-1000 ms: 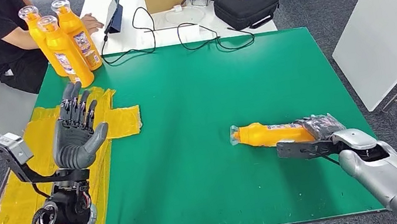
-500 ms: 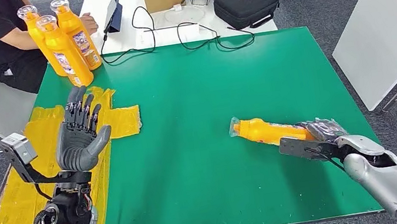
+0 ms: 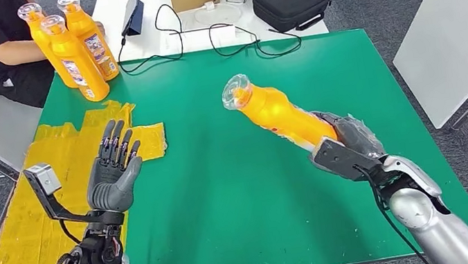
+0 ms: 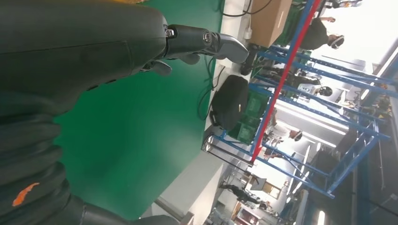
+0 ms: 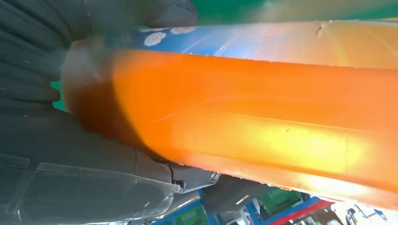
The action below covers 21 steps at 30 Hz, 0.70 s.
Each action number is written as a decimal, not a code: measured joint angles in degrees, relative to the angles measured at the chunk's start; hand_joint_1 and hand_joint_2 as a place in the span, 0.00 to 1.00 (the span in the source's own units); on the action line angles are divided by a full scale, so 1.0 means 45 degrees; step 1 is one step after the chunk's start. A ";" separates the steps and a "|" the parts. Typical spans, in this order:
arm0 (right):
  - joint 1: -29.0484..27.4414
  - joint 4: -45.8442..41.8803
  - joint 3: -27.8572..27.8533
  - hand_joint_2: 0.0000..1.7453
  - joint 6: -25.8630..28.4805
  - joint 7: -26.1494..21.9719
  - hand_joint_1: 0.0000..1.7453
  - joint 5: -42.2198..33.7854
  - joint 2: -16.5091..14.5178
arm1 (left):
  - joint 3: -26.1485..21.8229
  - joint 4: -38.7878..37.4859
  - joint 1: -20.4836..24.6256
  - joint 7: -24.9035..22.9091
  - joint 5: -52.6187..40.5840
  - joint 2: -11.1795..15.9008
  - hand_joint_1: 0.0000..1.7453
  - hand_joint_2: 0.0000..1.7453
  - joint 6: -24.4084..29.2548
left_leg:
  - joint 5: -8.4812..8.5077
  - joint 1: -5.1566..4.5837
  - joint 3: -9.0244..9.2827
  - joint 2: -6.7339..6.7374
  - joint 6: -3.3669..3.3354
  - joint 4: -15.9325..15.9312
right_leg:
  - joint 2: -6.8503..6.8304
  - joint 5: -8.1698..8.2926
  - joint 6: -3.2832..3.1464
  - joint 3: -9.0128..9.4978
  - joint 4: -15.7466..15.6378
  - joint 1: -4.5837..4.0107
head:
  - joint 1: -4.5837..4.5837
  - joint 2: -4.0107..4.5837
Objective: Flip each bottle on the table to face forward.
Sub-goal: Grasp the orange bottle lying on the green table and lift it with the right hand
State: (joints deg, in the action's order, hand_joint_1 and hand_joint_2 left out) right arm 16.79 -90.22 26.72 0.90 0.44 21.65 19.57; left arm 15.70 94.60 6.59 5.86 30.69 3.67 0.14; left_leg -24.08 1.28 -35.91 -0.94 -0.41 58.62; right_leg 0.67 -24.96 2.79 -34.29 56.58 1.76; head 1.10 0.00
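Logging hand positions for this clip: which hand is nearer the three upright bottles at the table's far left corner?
Left. The left hand hovers open over the yellow sheet, just below the bottles; the right hand is far across the table, holding another bottle.

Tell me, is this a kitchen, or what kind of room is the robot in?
Not a kitchen. It looks like a robot test lab or workshop. A green mat covers the work table, cables and a black equipment case lie on the white desk behind, and blue metal racks stand nearby.

A grey carpeted floor (image 3: 365, 0) surrounds white rectangular side tables (image 3: 453, 22); blue metal racking (image 4: 328, 117) stands beyond.
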 joint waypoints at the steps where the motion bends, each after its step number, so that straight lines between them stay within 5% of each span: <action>1: -0.0029 -0.0079 -0.0018 1.00 0.0010 -0.0010 1.00 -0.0023 -0.0031 | 0.0008 -0.0017 -0.0001 0.0000 0.0017 -0.0001 0.00 1.00 0.0010 | 0.0000 -0.0001 0.0000 0.0000 0.0000 0.0000 | 0.0000 0.0000 0.0000 0.0000 0.0000 0.0001 | -0.0001 0.0000; 8: -0.0009 -0.0248 -0.0005 1.00 0.0262 -0.0139 1.00 -0.0482 -0.0771 | 0.0341 -0.0026 -0.0261 -0.0129 0.1125 -0.0308 0.00 1.00 -0.0286 | 0.0000 0.0001 0.0000 0.0005 0.0000 0.0000 | 0.0002 0.0001 0.0001 0.0000 0.0001 -0.0002 | 0.0000 0.0000; 21: 0.0858 0.1465 0.0762 1.00 0.0752 0.0637 1.00 -0.0096 -0.3720 | 0.1787 0.0251 -0.0254 0.0193 0.0960 -0.0650 0.00 1.00 -0.0041 | 0.0004 0.0007 -0.0002 0.0004 0.0004 -0.0002 | 0.0001 0.0001 0.0000 -0.0005 0.0003 -0.0004 | -0.0001 0.0000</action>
State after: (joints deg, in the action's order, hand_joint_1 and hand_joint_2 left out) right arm 20.65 -83.62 30.15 4.28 3.31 21.22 2.83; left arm 23.74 95.73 5.44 6.73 35.01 0.75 -0.04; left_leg -24.06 1.31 -35.91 -0.93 -0.39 58.61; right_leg 0.68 -24.96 2.79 -34.31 56.59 1.74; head 1.10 0.00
